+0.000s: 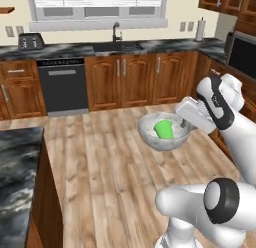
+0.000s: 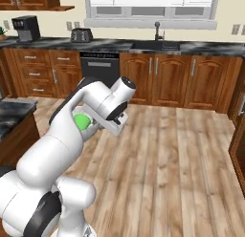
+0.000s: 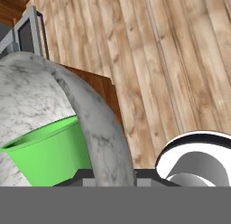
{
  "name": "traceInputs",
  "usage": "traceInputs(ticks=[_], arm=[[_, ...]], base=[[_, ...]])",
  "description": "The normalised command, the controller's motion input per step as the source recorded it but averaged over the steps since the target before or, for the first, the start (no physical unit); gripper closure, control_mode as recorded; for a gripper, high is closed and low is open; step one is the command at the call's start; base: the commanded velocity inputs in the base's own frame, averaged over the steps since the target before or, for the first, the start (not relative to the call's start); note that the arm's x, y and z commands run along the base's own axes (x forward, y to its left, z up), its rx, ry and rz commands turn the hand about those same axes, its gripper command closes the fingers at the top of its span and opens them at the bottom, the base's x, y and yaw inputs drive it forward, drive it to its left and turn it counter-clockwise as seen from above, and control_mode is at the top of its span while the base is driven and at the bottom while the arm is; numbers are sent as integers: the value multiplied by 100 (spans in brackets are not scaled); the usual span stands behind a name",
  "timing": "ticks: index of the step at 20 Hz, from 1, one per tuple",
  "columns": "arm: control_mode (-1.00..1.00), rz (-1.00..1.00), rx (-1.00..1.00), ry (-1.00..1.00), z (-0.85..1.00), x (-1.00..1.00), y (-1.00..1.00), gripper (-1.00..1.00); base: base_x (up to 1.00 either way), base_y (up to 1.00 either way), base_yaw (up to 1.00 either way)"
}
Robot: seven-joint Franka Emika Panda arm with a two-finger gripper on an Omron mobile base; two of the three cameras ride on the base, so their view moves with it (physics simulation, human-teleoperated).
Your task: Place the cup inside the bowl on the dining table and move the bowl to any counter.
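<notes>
Nearest the hand camera was the thick grey-white rim of the bowl (image 3: 97, 128), curving up out of the bottom of the view between the dark tips of the claw (image 3: 108, 175). The claw was clenched on that rim, one tip to each side of the wall. The cup (image 3: 49, 155) sat inside, bright green, tipped against the inner wall rather than standing upright.

In the left base view the bowl (image 1: 150, 137) hung in the air over the wooden floor (image 1: 100, 182), held by its right-hand edge, with the cup (image 1: 163, 129) lying in it toward the claw (image 1: 186, 123). It was well clear of the dining table (image 1: 17, 172), whose marbled top showed at the lower left, and not yet at the counter (image 1: 65, 48) — the dark bench with the sink (image 1: 117, 46) along the far wall. From the right base view the arm covered most of the load; only a patch of green cup (image 2: 82, 121) peeked out beside the wrist.

The bowl looked stone-like, so probably stiff, heavy for its size and smooth enough to slip. A one-sided pinch on the rim leaves the weight hanging off the tips, and the bowl could swing or twist out if the carry were jerky. The cup seemed light and loose — free to roll or hop out if the bowl tilted. A firm hold on the rim, kept level, looked the sensible way to bring it down onto the bench.
</notes>
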Motion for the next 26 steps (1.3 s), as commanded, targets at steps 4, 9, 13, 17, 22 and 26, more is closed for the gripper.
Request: traceInputs(ticks=[4, 9, 13, 17, 22, 26], arm=[[100, 0, 0, 0, 0, 0, 0, 100], [100, 0, 0, 0, 0, 0, 0, 100], [100, 0, 0, 0, 0, 0, 0, 100], [100, 0, 0, 0, 0, 0, 0, 100], [100, 0, 0, 0, 0, 0, 0, 100], [100, 0, 0, 0, 0, 0, 0, 100]], base=[[61, -70, 0], [57, -65, 0], [61, -51, 0], [71, -33, -1], [83, -22, -3], [89, -28, -2]])
